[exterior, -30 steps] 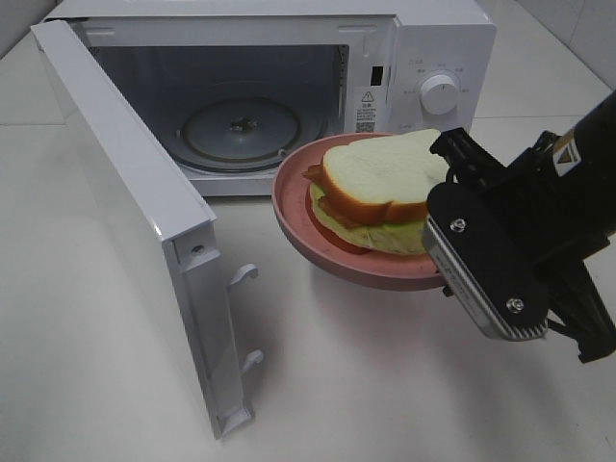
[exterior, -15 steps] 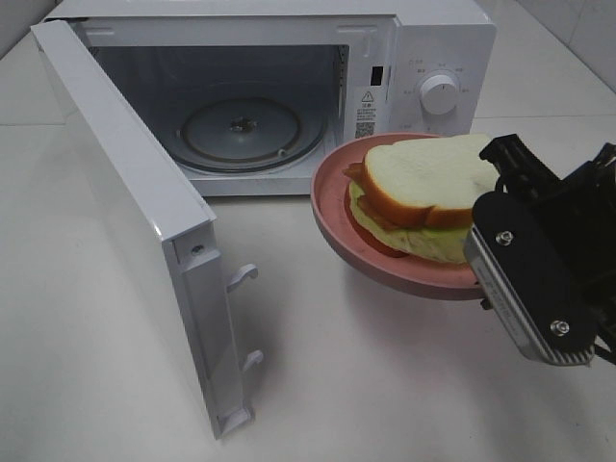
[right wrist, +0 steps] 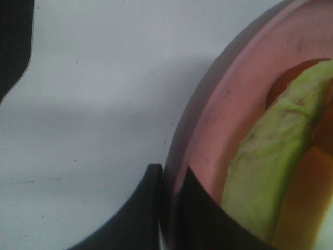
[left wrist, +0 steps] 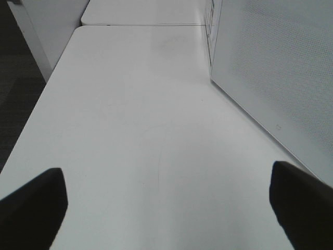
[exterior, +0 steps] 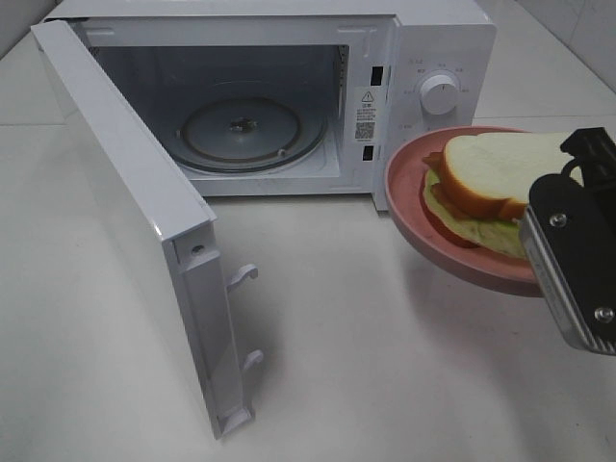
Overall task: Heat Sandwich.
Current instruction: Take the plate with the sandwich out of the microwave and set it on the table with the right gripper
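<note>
The sandwich [exterior: 493, 181], white bread over green lettuce and red-orange filling, lies on a round pink plate [exterior: 408, 204]. The plate hangs above the table, right of the open microwave [exterior: 428, 53] and in front of its control panel. My right gripper [right wrist: 169, 194] is shut on the plate's rim [right wrist: 218, 120], one finger on each side of it; lettuce [right wrist: 270, 172] shows just inside. In the high view only its black and silver wrist housing [exterior: 573, 265] shows, at the right edge. My left gripper [left wrist: 166, 208] stands open over bare table, holding nothing, and is outside the high view.
The microwave door [exterior: 135, 207] swings out wide toward the front left, with its latch hooks [exterior: 243, 277] sticking out. The glass turntable [exterior: 241, 130] lies inside the cavity. In the left wrist view a perforated white panel [left wrist: 276, 78] stands to one side, and the table edge [left wrist: 36, 109] drops to dark floor.
My right gripper has carried the plate with the sandwich to the right, from in front of the microwave opening to beside the control panel. The left gripper has not moved.
</note>
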`<state>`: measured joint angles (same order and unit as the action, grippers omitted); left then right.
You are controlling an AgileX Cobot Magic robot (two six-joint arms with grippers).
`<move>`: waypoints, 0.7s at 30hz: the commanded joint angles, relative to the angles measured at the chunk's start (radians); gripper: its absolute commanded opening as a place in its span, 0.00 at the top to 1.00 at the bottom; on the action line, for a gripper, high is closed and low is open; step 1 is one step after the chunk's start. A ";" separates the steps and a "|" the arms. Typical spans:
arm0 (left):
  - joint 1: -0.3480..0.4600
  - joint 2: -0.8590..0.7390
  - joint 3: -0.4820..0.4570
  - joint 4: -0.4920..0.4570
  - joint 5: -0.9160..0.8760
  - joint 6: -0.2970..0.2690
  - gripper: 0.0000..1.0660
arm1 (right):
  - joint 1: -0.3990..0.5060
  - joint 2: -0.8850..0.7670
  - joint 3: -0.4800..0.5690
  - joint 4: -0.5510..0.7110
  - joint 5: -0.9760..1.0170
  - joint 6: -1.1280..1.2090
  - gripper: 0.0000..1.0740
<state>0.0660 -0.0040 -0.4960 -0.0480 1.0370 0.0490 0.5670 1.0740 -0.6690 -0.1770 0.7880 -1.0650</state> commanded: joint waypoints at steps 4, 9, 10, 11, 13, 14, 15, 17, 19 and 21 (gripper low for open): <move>0.000 -0.026 0.003 -0.004 -0.008 -0.002 0.05 | -0.005 -0.043 0.000 -0.071 0.065 0.153 1.00; 0.000 -0.026 0.003 -0.004 -0.008 -0.002 0.05 | -0.005 -0.049 0.000 -0.087 0.112 0.272 1.00; 0.000 -0.026 0.003 -0.004 -0.008 -0.002 0.05 | -0.005 -0.049 0.000 -0.087 0.115 0.292 1.00; 0.000 -0.026 0.003 -0.004 -0.008 -0.002 0.05 | -0.005 -0.049 0.000 -0.087 0.115 0.314 1.00; 0.000 -0.026 0.003 -0.004 -0.008 -0.002 0.05 | -0.005 -0.049 0.000 -0.089 0.117 0.357 1.00; 0.000 -0.026 0.003 -0.004 -0.008 -0.002 0.05 | -0.005 -0.049 0.000 -0.097 0.122 0.393 1.00; 0.000 -0.026 0.003 -0.004 -0.008 -0.002 0.05 | -0.005 -0.049 0.000 -0.107 0.126 0.427 1.00; 0.000 -0.026 0.003 -0.004 -0.008 -0.002 0.05 | -0.005 -0.049 0.000 -0.141 0.135 0.510 1.00; 0.000 -0.026 0.003 -0.004 -0.008 -0.002 0.05 | -0.005 -0.049 0.000 -0.165 0.141 0.574 1.00; 0.000 -0.026 0.003 -0.004 -0.008 -0.002 0.05 | -0.005 -0.049 0.000 -0.178 0.148 0.622 1.00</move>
<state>0.0660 -0.0040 -0.4960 -0.0480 1.0370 0.0490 0.5670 1.0330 -0.6690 -0.3180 0.9340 -0.4980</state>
